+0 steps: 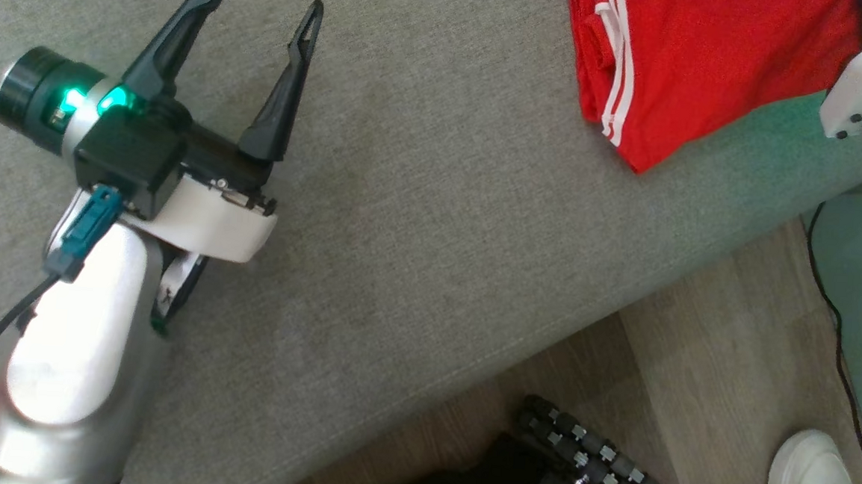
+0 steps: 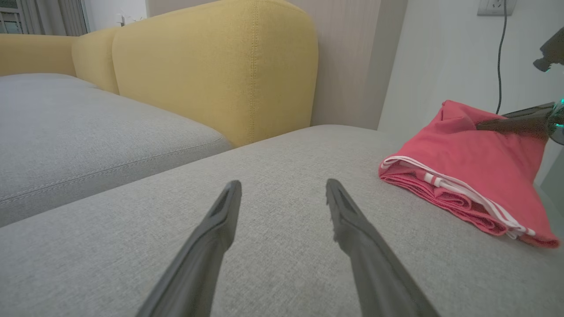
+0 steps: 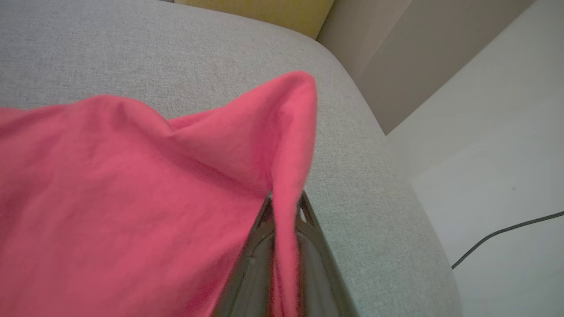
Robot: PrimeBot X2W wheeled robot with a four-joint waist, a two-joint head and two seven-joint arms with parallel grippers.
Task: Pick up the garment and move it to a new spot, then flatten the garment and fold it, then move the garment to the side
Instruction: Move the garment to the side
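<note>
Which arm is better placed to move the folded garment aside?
Right. The right gripper has its jaws shut on a raised fold of the red garment. The left gripper hovers with jaws open over bare grey cushion, apart from the garment.

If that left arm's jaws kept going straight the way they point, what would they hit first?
Probably the yellow backrest; they would pass over the grey seat cushion just ahead. Depth is unclear.

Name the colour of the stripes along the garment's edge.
White stripes on the red garment. They show clearest in the head view.
</note>
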